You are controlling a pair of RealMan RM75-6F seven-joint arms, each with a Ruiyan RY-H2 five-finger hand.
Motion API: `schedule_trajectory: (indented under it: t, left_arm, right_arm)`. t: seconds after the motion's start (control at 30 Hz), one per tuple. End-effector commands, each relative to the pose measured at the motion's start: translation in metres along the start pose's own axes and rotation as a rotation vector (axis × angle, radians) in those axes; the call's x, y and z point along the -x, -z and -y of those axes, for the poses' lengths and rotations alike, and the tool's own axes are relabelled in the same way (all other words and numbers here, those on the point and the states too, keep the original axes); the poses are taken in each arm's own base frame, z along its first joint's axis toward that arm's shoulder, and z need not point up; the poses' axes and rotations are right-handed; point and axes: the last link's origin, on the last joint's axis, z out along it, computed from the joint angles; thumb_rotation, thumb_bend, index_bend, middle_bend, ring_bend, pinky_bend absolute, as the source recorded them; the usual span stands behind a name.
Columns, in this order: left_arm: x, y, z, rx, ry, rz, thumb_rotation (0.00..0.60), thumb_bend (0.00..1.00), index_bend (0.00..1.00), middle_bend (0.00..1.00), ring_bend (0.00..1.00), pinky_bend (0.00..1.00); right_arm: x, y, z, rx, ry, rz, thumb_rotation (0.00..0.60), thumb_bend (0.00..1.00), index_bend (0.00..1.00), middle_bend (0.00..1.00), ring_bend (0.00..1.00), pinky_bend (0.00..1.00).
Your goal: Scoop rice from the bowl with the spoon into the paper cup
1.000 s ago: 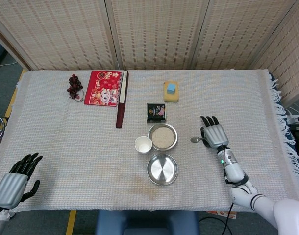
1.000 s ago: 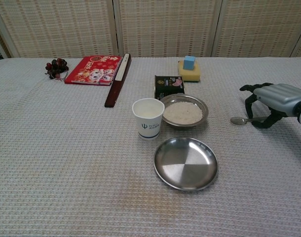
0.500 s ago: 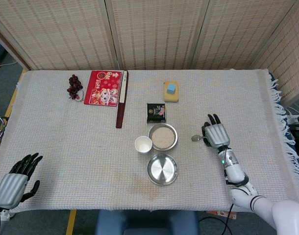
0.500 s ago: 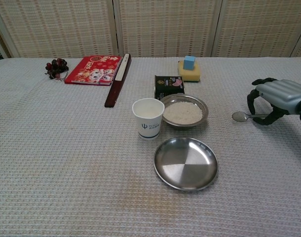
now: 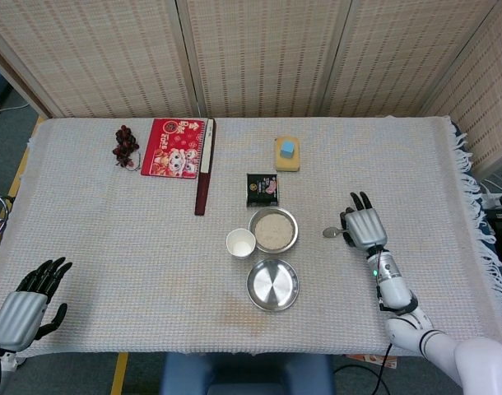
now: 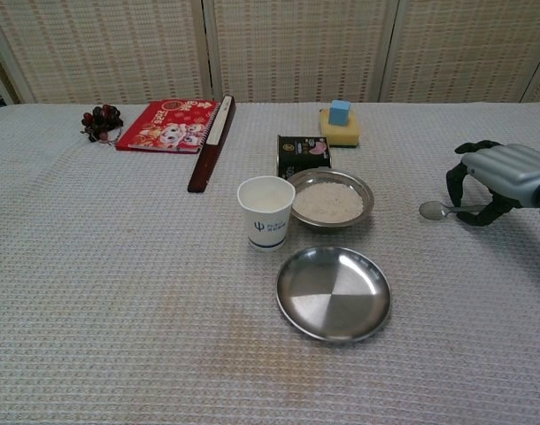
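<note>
A metal bowl of rice (image 5: 273, 230) (image 6: 331, 200) sits mid-table, and a white paper cup (image 5: 241, 243) (image 6: 266, 212) stands upright just to its left. To the right of the bowl, my right hand (image 5: 364, 225) (image 6: 500, 177) curls over the handle of a metal spoon (image 5: 330, 233) (image 6: 432, 210) and pinches it. The spoon's bowl points left toward the rice, a short way from the rim and just above the cloth. My left hand (image 5: 25, 304) lies far off at the table's front left corner, fingers apart and holding nothing.
An empty metal plate (image 5: 272, 285) (image 6: 333, 293) lies in front of the bowl. Behind it are a black packet (image 5: 262, 188), a yellow sponge with a blue block (image 5: 287, 154), a dark stick (image 5: 205, 167), a red booklet (image 5: 174, 147) and grapes (image 5: 125, 145).
My right hand has drawn slightly right and away from the bowl, carrying the spoon with it. The left hand has not moved.
</note>
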Motion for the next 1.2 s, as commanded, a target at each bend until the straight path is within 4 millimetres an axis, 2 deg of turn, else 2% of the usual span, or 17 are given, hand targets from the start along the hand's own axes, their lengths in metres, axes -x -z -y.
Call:
schedule_trajectory:
  t: [0.03,0.37,0.87,1.2]
  left_arm:
    - [0.000,0.000,0.000,0.000,0.000,0.001,0.600,0.48,0.00,0.00,0.00,0.15]
    - [0.000,0.000,0.000,0.000,0.001,0.000,0.600,0.49,0.00,0.00,0.00,0.15]
    - [-0.001,0.001,0.000,0.003,0.006,0.000,0.600,0.48,0.00,0.00,0.00,0.15]
    - [-0.001,0.002,-0.001,0.008,0.009,-0.002,0.600,0.49,0.00,0.00,0.00,0.15]
  right_arm:
    - [0.000,0.000,0.000,0.002,0.002,-0.003,0.600,0.33,0.80,0.45,0.04,0.00]
    - [0.001,0.000,0.002,0.013,0.012,-0.014,0.600,0.34,0.90,0.55,0.12,0.00]
    - [0.000,-0.001,0.002,0.017,0.016,-0.021,0.600,0.34,0.93,0.57,0.12,0.00]
    - [-0.027,0.003,0.001,-0.005,0.023,-0.098,0.600,0.34,0.93,0.57,0.12,0.00]
